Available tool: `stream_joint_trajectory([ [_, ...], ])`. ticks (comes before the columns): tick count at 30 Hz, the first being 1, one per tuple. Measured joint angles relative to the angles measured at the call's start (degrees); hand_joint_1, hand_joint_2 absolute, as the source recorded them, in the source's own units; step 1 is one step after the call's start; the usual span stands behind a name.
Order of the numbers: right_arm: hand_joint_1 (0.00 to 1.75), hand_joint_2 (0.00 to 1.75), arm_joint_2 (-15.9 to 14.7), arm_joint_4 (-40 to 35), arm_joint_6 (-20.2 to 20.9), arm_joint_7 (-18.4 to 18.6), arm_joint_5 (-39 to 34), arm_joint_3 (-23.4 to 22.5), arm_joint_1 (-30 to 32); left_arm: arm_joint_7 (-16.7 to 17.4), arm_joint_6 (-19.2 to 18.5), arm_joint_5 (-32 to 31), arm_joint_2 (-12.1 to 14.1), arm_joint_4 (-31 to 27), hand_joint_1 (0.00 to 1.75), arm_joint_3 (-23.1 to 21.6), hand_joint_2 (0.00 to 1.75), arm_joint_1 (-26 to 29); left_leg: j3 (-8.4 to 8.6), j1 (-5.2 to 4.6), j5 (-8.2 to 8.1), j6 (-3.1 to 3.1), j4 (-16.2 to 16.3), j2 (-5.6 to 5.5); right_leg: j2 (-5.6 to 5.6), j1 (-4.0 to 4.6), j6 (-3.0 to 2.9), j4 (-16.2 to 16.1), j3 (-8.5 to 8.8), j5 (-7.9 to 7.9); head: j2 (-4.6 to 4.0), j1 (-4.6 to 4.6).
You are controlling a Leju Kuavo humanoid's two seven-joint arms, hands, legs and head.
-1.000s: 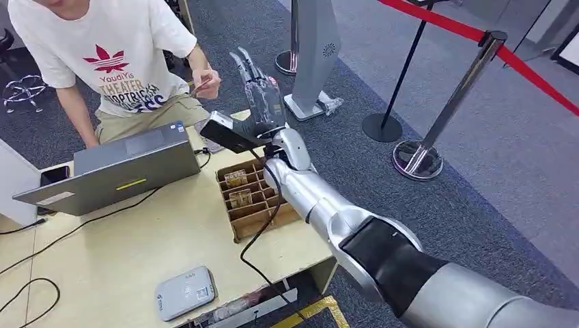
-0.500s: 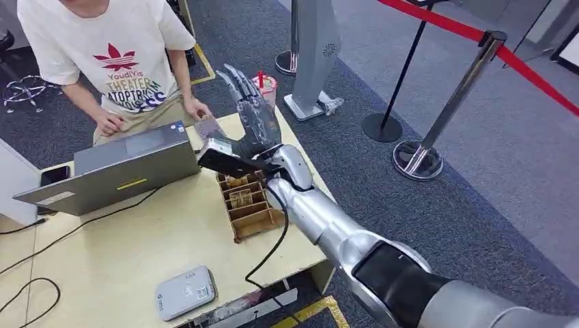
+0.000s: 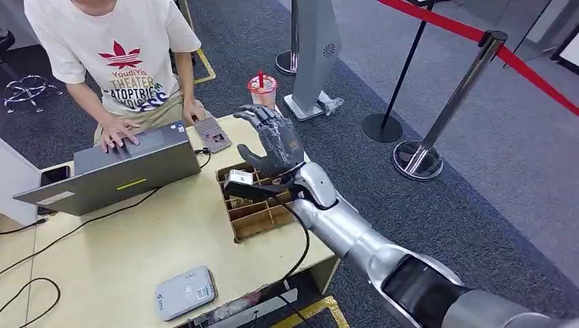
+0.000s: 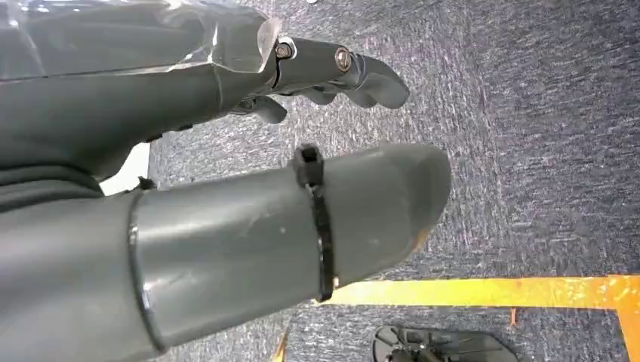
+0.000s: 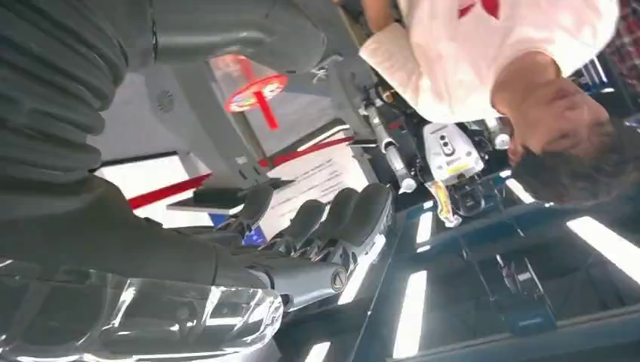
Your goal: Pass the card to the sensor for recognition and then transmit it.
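Fingers of my right hand (image 3: 273,140) curled loosely, empty, above the card box (image 3: 254,205); I judged handover done, next card needed.

The table (image 3: 136,253) has a smooth, pale wood-look top, and the divided box (image 3: 252,215) at its right edge looks like brown cardboard. The right arm (image 3: 348,229) is glossy silver metal, its right hand (image 3: 273,147) dark matt plastic. The floor (image 3: 478,178) is rough grey carpet.

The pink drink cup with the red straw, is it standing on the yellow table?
Yes, the drink cup stands on the table top near the table's far edge.
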Motion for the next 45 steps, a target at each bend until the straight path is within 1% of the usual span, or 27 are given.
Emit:
stream_joint_trajectory([
  [1,0.91,1.75,-0.6,0.0,-0.2,0.1,0.1,0.0,0.5,0.0,0.0,0.0,0.0,0.0,0.00,0.0,0.00,0.0,0.00,0.00,0.00,0.00,0.0,0.00,-0.01,0.00,0.00,0.0,0.00,0.00,0.00,-0.02],
  [5,0.96,1.75,-2.8,-0.4,-1.4,0.7,1.0,-0.2,2.7,0.0,0.0,-0.1,0.0,0.0,0.00,0.0,0.00,0.0,0.00,0.00,0.00,0.00,0.0,0.00,-0.01,0.00,0.00,0.0,0.00,0.00,0.00,-0.02],
  [6,0.91,1.75,-3.2,-0.5,-1.8,0.9,1.2,-0.2,3.2,0.0,0.0,-0.2,0.0,0.0,0.00,0.0,0.00,0.0,0.00,0.00,0.00,0.00,0.0,0.00,0.00,0.00,0.00,0.0,0.00,0.00,0.00,0.00],
  [7,0.91,1.75,-3.6,-0.5,-1.9,1.2,1.7,-0.3,3.7,0.0,0.0,-0.2,0.0,0.0,0.00,0.0,0.00,0.0,0.00,0.00,0.00,0.00,0.0,0.00,-0.01,0.00,0.00,0.0,-0.01,0.00,0.00,-0.02],
  [8,0.99,1.75,-4.0,-0.5,-2.0,1.5,2.3,-0.3,4.1,0.0,0.0,-0.2,0.0,0.0,0.00,0.0,0.00,0.0,0.00,0.00,0.00,0.00,0.0,0.00,0.00,0.00,0.00,0.0,-0.01,0.00,0.00,-0.02],
  [10,0.96,1.75,-4.8,-0.5,-2.0,2.2,3.1,-0.3,4.9,0.0,0.0,-0.2,0.0,0.0,0.00,0.0,0.00,0.0,0.00,0.00,0.00,0.00,0.0,0.00,0.00,0.00,0.00,0.0,-0.01,0.00,0.00,0.00],
  [11,0.91,1.75,-5.1,-0.5,-1.7,2.7,3.7,-0.3,5.3,0.0,0.0,-0.2,0.0,0.0,0.00,0.0,0.00,0.0,0.00,0.00,-0.01,0.00,0.0,0.01,0.00,0.00,0.00,0.0,-0.01,0.00,0.00,-0.02],
  [13,0.89,1.75,-5.9,-1.0,-0.9,3.5,4.8,-0.4,6.0,0.0,0.0,-0.2,0.0,0.0,0.00,0.0,0.00,0.0,0.00,0.00,0.00,0.00,0.0,0.00,0.00,0.00,0.00,0.0,-0.01,0.00,0.00,0.00],
  [17,0.73,1.75,-6.8,-2.1,1.3,4.8,6.3,-0.6,7.6,0.0,0.0,-0.2,0.0,0.0,0.00,0.0,0.00,0.0,0.00,0.00,-0.01,0.00,0.0,0.01,0.00,0.00,0.00,0.0,-0.01,0.00,0.00,-0.02],
  [19,0.73,1.75,-7.1,-2.6,2.5,5.3,7.0,-0.6,8.3,0.0,0.0,-0.2,0.0,0.0,0.00,0.0,0.00,0.0,0.00,0.00,-0.01,0.00,0.0,0.01,0.00,0.00,0.00,0.0,-0.01,0.00,0.00,-0.02],
  [20,0.79,1.75,-7.2,-2.9,3.1,5.5,7.0,-0.6,8.6,-0.1,0.0,-0.2,0.0,0.0,0.00,0.1,0.00,0.0,0.00,0.00,-0.01,0.00,0.0,0.01,0.00,0.00,0.00,0.0,-0.01,0.00,0.00,-0.02],
  [22,0.79,1.75,-7.4,-3.1,3.6,5.7,7.0,-0.6,9.0,-0.2,-0.1,-0.2,0.0,0.0,0.00,0.2,0.00,0.0,-0.01,0.00,-0.01,0.00,0.0,0.01,0.00,0.00,0.00,0.0,-0.01,0.00,0.00,0.00],
  [23,0.82,1.75,-7.5,-3.2,3.8,5.7,7.0,-0.6,9.2,-0.2,-0.1,-0.2,0.0,0.0,0.00,0.2,0.00,0.0,0.00,0.00,-0.01,0.00,0.0,0.01,0.00,0.00,0.00,0.0,-0.01,0.00,0.00,-0.02],
  [24,0.75,1.75,-7.5,-3.3,4.2,5.7,7.0,-0.7,9.3,-0.3,-0.1,-0.2,0.0,0.0,0.00,0.3,0.00,0.0,0.00,0.00,-0.01,0.00,0.0,0.01,0.00,0.00,0.00,0.0,-0.01,-0.01,0.00,-0.02],
  [26,0.87,1.75,-7.7,-3.3,4.4,5.8,7.0,-0.7,9.6,-0.4,-0.1,-0.2,0.0,0.0,0.00,0.3,0.00,0.0,-0.01,0.00,-0.01,0.00,0.0,0.01,0.00,0.00,0.00,0.0,-0.01,-0.01,0.00,-0.02],
  [28,0.86,1.75,-7.7,-3.3,4.8,5.8,7.0,-0.7,9.7,-0.4,-0.1,-0.2,0.0,0.0,0.00,0.3,0.00,0.0,0.00,0.00,-0.01,0.00,0.0,0.01,0.00,0.00,0.00,0.0,-0.01,0.00,0.00,-0.02],
  [29,0.89,1.75,-7.7,-3.3,4.9,5.8,7.0,-0.7,9.8,-0.4,-0.1,-0.2,0.0,0.0,0.00,0.3,0.00,0.0,0.00,0.00,-0.01,0.00,0.0,0.01,0.00,0.00,0.01,0.0,-0.01,0.00,0.00,-0.02],
  [30,0.98,1.75,-7.7,-3.3,5.2,5.8,7.0,-0.6,9.8,-0.4,-0.1,-0.2,0.0,0.0,0.00,0.3,0.00,0.0,0.00,0.00,-0.01,0.00,0.0,0.02,0.00,0.00,0.01,0.0,-0.01,0.00,0.00,-0.02],
  [34,0.96,1.75,-7.7,-3.3,5.6,6.0,7.0,-0.6,9.9,-0.4,-0.1,-0.2,0.0,0.0,0.00,0.3,0.00,0.0,-0.01,0.00,-0.01,0.00,0.0,0.01,0.00,0.00,0.01,0.0,-0.01,0.00,0.00,-0.02],
  [35,0.77,1.75,-7.7,-3.3,5.7,6.2,7.0,-0.7,9.9,-0.3,-0.1,-0.3,0.0,0.0,0.00,0.3,0.00,0.0,-0.01,0.00,-0.01,0.00,0.0,0.01,0.00,0.00,0.01,0.0,-0.01,0.00,0.00,-0.02],
  [36,0.68,1.75,-7.7,-3.3,5.7,6.3,7.0,-0.7,9.9,-0.2,-0.1,-0.3,0.0,0.0,0.00,0.3,0.00,0.0,-0.01,0.00,-0.01,0.00,0.0,0.01,0.00,0.00,0.00,0.0,-0.01,-0.01,0.00,-0.02],
  [37,0.82,1.75,-7.7,-3.3,5.9,6.4,7.0,-0.6,10.0,-0.2,-0.1,-0.3,0.0,0.0,0.00,0.3,0.00,0.0,-0.01,0.00,-0.01,0.00,0.0,0.01,0.00,0.00,0.01,0.0,-0.01,-0.01,0.00,-0.02],
  [38,0.77,1.75,-7.7,-3.3,5.9,6.5,7.0,-0.6,10.0,-0.2,-0.1,-0.3,0.0,0.0,0.00,0.3,0.00,0.0,-0.01,0.00,-0.01,0.00,0.0,0.01,0.00,0.00,0.00,0.0,-0.01,-0.01,0.00,-0.02],
  [40,0.82,1.75,-7.7,-3.3,6.1,6.6,7.1,-0.6,10.0,0.0,-0.1,-0.3,0.0,0.0,0.00,0.3,0.00,0.0,-0.02,0.00,-0.01,0.00,0.0,0.01,0.00,0.00,0.00,0.0,-0.01,-0.01,0.00,-0.02],
  [41,0.79,1.75,-7.7,-3.3,6.3,6.7,7.2,-0.6,10.0,0.0,-0.1,-0.2,0.0,0.0,0.00,0.3,0.00,0.0,-0.03,0.00,-0.01,0.00,0.0,0.01,0.00,0.00,0.01,0.0,-0.01,-0.01,0.00,-0.02],
  [43,0.80,1.75,-7.7,-3.2,6.8,6.8,7.8,-0.6,10.0,0.0,0.0,-0.1,0.0,0.0,0.00,0.4,0.00,0.0,-0.03,0.00,-0.01,0.00,0.0,0.01,0.00,0.00,0.01,0.0,-0.01,-0.01,0.00,-0.02],
  [45,0.75,1.75,-7.6,-3.0,7.2,6.8,7.9,-0.6,10.0,0.0,0.0,-0.1,0.0,0.0,0.00,0.5,0.00,0.0,-0.03,0.00,-0.01,0.00,0.0,0.01,0.00,0.00,0.01,0.0,-0.01,-0.01,0.00,-0.02],
])
